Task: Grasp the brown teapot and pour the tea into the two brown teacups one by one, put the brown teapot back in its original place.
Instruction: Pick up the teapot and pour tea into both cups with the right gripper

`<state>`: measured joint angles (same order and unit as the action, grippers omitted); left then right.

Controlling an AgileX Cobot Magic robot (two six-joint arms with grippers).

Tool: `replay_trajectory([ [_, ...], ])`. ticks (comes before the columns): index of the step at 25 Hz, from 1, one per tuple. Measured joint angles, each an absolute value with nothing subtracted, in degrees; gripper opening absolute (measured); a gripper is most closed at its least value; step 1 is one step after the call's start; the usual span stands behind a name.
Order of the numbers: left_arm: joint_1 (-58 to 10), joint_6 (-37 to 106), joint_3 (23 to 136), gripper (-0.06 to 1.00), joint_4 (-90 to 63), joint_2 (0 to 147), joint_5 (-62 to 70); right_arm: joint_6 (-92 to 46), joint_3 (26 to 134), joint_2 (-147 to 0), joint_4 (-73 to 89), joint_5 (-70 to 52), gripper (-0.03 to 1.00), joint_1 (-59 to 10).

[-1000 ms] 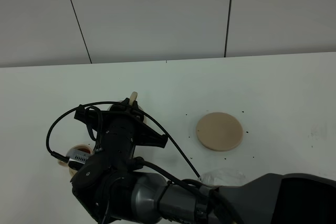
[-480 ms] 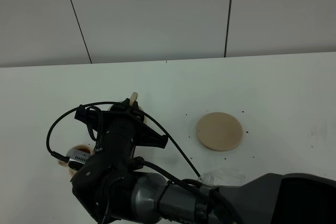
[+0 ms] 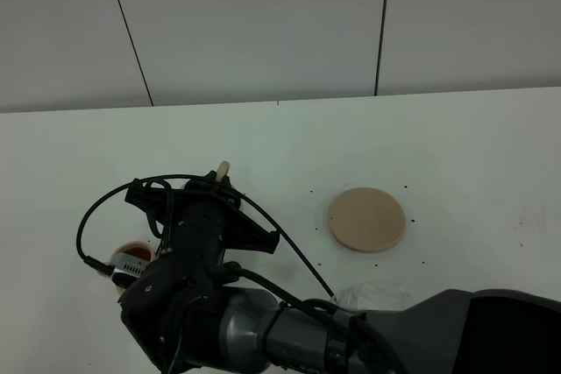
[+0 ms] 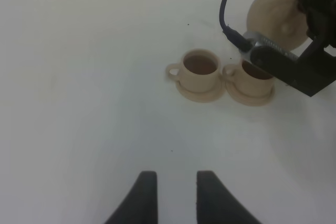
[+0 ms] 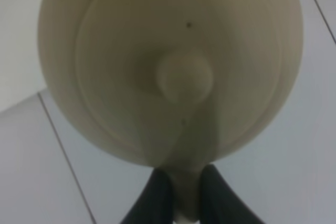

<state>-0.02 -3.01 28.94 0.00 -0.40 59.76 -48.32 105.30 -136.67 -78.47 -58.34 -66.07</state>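
Note:
The brown teapot (image 5: 168, 51) fills the right wrist view from above, lid knob in the middle. My right gripper (image 5: 184, 195) is shut on its handle. From the high camera only its handle end (image 3: 223, 166) shows above my right arm, which reaches across to the left. The left wrist view shows the teapot (image 4: 273, 11) raised behind the two brown teacups. The left teacup (image 4: 199, 68) and the right teacup (image 4: 253, 77) stand side by side on small saucers, both holding dark tea. One teacup (image 3: 130, 250) peeks out beside the arm. My left gripper (image 4: 176, 198) hovers open, well short of the cups.
The flat round tan disc (image 3: 366, 219), the original place, lies bare on the white table (image 3: 456, 146) right of centre. My right arm's black body and cable (image 3: 202, 243) cover the table's front left. A wall stands behind the table.
The right wrist has turned slightly with the teapot, and the handle end sits a little lower in the high view. The cups and the disc have not moved.

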Motion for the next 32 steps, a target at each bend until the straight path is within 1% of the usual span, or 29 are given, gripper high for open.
replay_trajectory([
  [32, 0.0, -3.0, 28.9, 0.25, 0.0, -0.4, 59.8, -48.3, 105.3, -134.2, -73.7, -56.4, 0.10, -65.8],
])
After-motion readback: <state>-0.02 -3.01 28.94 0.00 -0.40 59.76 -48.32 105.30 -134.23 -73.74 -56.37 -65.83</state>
